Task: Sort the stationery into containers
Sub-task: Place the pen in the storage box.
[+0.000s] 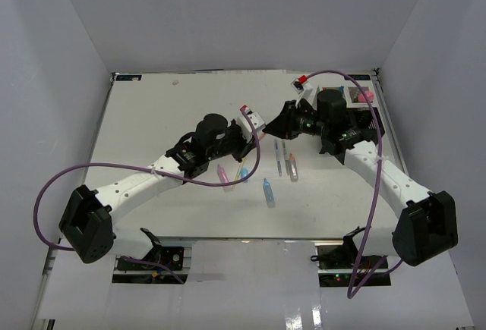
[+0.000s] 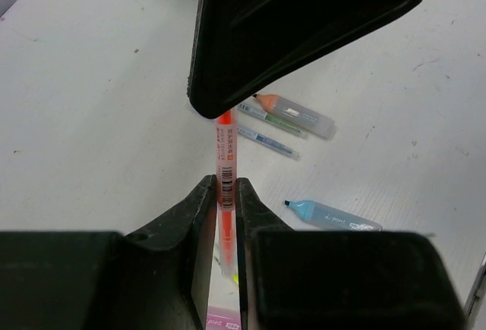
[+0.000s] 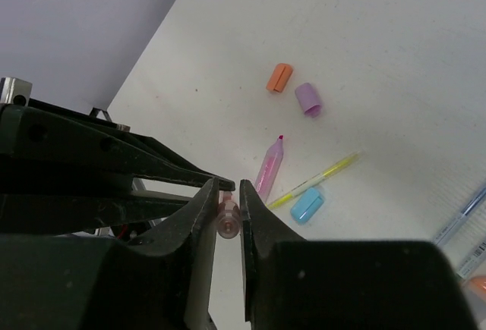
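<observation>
Gripping an orange pen mid-barrel, the left gripper holds it over the middle of the table. The right gripper meets it head-on, jaws narrow around the pen's far end. Loose markers lie on the near side of them. The organizer sits at the far-right corner, hard by the table edges and behind the right arm. Bare tabletop stretches toward the far left.

Left arm: stretched low from the near-left base, reaching in toward the middle.
Left gripper: jaws clamped on the middle of a pen.
Right arm: rose from the near-right base, elbow bent, wrist turned inward.
Right gripper: jaws pinched the pen's end, nose to nose with the other gripper.
</observation>
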### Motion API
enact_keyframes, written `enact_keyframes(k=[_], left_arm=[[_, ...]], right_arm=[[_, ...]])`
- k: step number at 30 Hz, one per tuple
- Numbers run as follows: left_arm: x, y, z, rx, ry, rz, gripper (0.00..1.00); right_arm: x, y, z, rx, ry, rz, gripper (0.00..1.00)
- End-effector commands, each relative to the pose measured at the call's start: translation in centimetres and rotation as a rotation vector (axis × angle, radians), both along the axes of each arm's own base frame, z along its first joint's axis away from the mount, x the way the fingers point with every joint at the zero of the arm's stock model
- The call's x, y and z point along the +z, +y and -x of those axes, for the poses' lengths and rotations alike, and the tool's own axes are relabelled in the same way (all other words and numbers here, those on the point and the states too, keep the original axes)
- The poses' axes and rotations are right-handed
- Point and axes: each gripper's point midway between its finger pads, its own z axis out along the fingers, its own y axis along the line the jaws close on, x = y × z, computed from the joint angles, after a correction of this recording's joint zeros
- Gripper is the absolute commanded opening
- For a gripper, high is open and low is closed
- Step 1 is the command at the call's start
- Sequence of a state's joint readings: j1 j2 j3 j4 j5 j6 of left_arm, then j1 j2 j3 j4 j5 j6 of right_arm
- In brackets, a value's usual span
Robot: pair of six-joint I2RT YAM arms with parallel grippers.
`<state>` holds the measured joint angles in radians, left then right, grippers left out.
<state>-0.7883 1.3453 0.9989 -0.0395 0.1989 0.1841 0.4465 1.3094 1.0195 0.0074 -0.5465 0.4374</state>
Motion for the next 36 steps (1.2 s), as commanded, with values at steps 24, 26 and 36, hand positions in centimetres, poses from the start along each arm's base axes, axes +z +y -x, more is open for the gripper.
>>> enact_keyframes(k=[24, 26, 36], left_arm=[[-2.5, 2.6, -4.2, 0.333, 0.104, -0.035, 0.98], [-3.1, 3.0, -4.9, 0.368, 0.121, -0.057, 0.98], [-4.5, 4.2, -6.3, 0.468, 0.198, -0.074, 0.98]], right_arm=[[4.5, -26.9, -5.0, -1.166, -0.315, 0.590, 0.08], [4.6, -28.5, -4.8, -1.224, -0.306, 0.600, 0.08], [1.9, -33.4, -6.7, -1.327, -0.211, 0.580, 0.08]])
